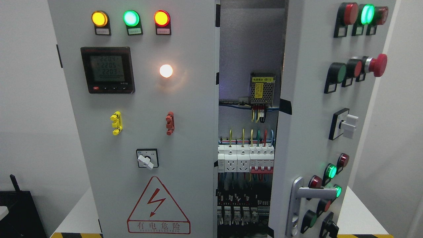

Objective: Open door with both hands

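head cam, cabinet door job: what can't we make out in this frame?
- Both robot hands: outside the head view.
- Inner wiring and breakers: seen only through the gap; left door and right door hide the rest.
- Door handle: lower end cut by the bottom edge.
- Meter digits and lamp labels: too small and blurred.

Single head view: faces cabinet front (pixel 138 132) straight on, close; open right door (pixel 317 132) fills right side.
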You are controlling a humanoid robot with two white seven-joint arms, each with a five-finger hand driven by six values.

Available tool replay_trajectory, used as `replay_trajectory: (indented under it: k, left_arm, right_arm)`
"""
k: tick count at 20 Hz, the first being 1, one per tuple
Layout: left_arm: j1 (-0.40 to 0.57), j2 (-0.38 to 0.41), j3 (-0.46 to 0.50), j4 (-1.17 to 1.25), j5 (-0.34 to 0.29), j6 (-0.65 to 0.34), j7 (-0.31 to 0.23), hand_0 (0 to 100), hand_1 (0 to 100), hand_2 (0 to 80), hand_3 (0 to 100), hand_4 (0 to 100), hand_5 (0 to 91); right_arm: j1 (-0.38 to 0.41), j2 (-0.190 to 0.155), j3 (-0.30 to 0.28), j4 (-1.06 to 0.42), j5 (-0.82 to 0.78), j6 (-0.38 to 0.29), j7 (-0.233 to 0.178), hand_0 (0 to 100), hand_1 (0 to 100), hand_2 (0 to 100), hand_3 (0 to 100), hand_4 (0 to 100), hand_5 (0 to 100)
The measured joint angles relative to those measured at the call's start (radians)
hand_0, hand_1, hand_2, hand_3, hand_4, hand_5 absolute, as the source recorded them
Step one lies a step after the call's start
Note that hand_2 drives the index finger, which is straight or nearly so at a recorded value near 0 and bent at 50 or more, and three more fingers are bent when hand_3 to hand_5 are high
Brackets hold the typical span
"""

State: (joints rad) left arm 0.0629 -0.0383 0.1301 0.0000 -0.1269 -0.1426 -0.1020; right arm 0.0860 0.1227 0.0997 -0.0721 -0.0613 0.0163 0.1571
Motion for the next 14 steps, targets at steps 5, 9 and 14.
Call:
replay_trajectory:
  k: [5, 9, 14]
  left_arm:
    - [0.0, 0.0, 0.0, 0.0, 0.0, 0.0, 0.0, 12, 39, 0.0, 0, 0, 0.0]
    - [0.0, 0.0, 0.0, 0.0, 0.0, 0.0, 0.0, 12, 39, 0.0, 0, 0, 0.0]
    - [0.0, 0.0, 0.0, 0.0, 0.0, 0.0, 0.0, 12, 39, 0.0, 0, 0, 0.0]
  right_arm:
    - [0.0, 0.0, 0.0, 0.0, 0.0, 0.0, 0.0, 12, 39, 0, 0, 0, 0]
    - [0.0, 0.0, 0.0, 0.0, 0.0, 0.0, 0.0, 12, 39, 0, 0, 0, 0]
    - [0.0, 0.0, 0.0, 0.0, 0.0, 0.0, 0.0, 12, 39, 0, 0, 0, 0]
